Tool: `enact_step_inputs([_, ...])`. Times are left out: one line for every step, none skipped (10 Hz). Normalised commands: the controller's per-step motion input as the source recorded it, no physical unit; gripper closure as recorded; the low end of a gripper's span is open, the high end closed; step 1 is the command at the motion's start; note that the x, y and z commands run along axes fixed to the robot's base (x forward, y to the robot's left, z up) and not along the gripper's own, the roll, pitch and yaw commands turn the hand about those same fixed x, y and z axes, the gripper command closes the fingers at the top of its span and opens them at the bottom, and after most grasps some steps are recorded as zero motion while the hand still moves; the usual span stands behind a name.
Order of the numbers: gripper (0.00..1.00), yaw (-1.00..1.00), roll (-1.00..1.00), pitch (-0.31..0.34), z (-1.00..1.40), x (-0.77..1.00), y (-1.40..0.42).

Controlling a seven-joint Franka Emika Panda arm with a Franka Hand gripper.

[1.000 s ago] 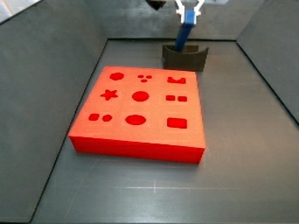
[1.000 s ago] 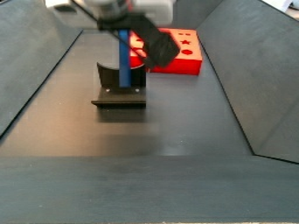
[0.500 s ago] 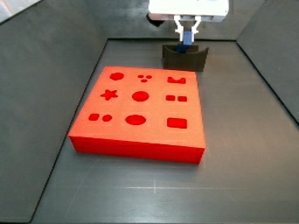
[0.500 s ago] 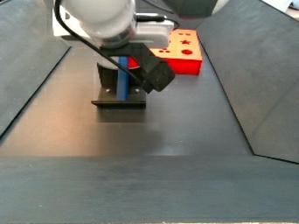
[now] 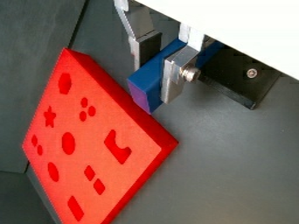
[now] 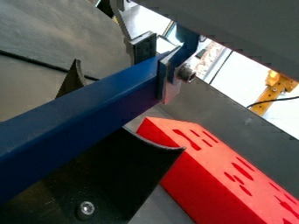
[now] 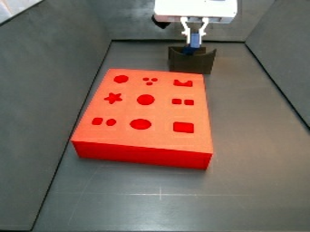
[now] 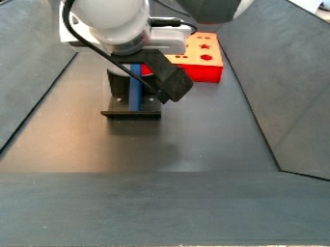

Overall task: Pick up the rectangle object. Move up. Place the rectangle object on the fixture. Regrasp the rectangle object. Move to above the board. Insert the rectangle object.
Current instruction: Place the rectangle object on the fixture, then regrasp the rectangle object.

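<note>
In a side view the board [image 7: 145,116] lies nearest, flat on the floor, its cut-outs facing up. Beyond it, toward 12 o'clock, the fixture [image 7: 191,61] stands just past the board's far edge. The rectangle object [image 8: 137,84] stands in the fixture, its long axis aslant, upper part in the notch. The arm comes down from above, wrist over the fixture. The end effector [image 5: 156,63] sits at the block's upper part, silver fingers [image 6: 177,68] clamped against its opposite faces in both wrist views.
</note>
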Motion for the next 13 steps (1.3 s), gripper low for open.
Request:
enact_step_inputs([0.00,0.00,0.00,0.000,0.00,0.00,0.00])
enact_step_inputs([0.00,-0.01,0.04,-0.005,1.00,0.00,0.00])
enact_step_inputs([0.00,0.00,0.05,0.003,1.00,-0.01,0.00])
enact_step_inputs([0.00,0.01,0.06,0.014,1.00,-0.03,0.01])
enact_step_inputs([0.00,0.01,0.06,0.026,1.00,-0.03,0.00])
enact_step_inputs([0.00,0.01,0.06,0.043,1.00,-0.03,0.00])
enact_step_inputs([0.00,0.01,0.05,0.057,0.87,-0.03,0.01])
enact_step_inputs([0.00,0.00,0.04,0.065,0.68,-0.03,0.01])
enact_step_inputs([0.00,-0.01,0.04,0.070,0.55,-0.03,0.01])
enact_step_inputs([0.00,-0.02,0.04,0.074,0.24,-0.02,0.01])
enact_step_inputs([0.00,0.04,1.00,0.060,0.71,0.16,-0.80])
enact_step_inputs([0.00,0.04,1.00,0.059,0.62,0.16,-0.77])
enact_step_inputs([0.00,0.04,1.00,0.056,0.49,0.09,-0.64])
